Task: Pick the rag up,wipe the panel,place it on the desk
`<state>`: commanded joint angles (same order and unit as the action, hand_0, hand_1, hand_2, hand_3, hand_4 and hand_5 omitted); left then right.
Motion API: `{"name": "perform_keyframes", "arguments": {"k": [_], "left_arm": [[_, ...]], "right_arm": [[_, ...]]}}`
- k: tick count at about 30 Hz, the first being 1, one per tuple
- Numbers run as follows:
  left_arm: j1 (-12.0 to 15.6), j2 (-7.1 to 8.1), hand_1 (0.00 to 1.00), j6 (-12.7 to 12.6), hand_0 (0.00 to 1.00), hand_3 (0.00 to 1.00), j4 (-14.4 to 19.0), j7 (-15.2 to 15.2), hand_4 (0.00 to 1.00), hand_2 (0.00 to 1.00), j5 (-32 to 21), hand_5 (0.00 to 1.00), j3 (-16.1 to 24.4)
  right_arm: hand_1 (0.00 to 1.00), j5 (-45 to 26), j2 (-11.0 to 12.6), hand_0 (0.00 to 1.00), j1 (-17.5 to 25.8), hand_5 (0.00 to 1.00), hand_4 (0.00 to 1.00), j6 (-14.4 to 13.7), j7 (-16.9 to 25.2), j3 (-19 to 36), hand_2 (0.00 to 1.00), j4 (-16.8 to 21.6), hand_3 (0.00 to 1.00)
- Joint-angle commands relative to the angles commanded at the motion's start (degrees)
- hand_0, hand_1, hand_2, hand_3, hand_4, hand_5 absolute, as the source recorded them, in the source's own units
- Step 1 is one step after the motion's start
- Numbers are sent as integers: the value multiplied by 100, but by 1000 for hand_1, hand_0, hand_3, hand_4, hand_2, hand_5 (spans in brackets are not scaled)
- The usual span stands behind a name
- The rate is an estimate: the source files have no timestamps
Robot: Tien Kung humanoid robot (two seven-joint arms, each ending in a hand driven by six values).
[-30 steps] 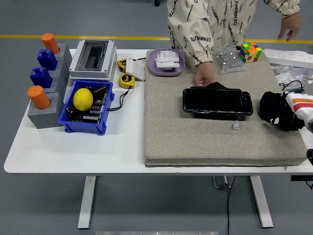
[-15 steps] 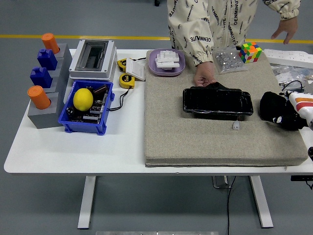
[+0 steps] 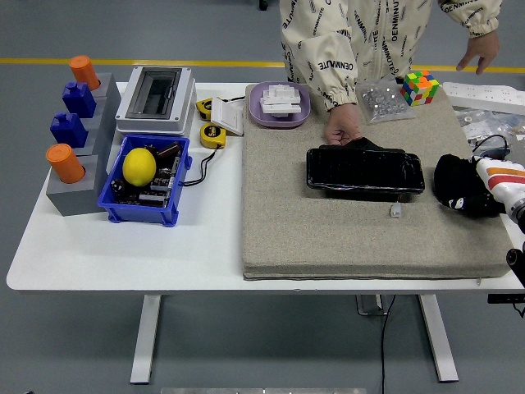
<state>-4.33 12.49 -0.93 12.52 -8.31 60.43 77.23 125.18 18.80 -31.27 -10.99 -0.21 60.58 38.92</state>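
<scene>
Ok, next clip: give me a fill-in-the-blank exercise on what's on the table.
1. The black panel lies on the grey ____.
2. A person's hand rests at the panel's ____ edge.
3. The blue bin holds a yellow ____.
4. The right hand is at the black ____.

Missing words: mat; far; lemon; rag

You see the robot's right arm (image 3: pixel 502 176) cased in white with an orange stripe; the person (image 3: pixel 361 41) wears a cream, letter-printed jacket.
</scene>
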Motion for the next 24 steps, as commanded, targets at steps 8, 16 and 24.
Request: {"name": "perform_keyframes", "arguments": {"k": [8, 16, 24], "left_arm": [[8, 5, 642, -1, 605, 560, -8, -1, 627, 658, 1, 446, 8], [-6, 3, 642, 4, 605, 560, 2, -1, 628, 658, -11, 445, 0], [-17, 19, 642, 2, 605, 559, 3, 0, 628, 657, -24, 446, -35]], "right_arm": [[720, -80, -65, 748, -28, 491, 998, -429, 131, -45, 777, -160, 774], [671, -194, -103, 683, 5, 444, 998, -869, 316, -112, 730, -395, 741], [666, -284, -119, 674, 44, 430, 998, -1039, 416, -141, 728, -603, 736]]}}
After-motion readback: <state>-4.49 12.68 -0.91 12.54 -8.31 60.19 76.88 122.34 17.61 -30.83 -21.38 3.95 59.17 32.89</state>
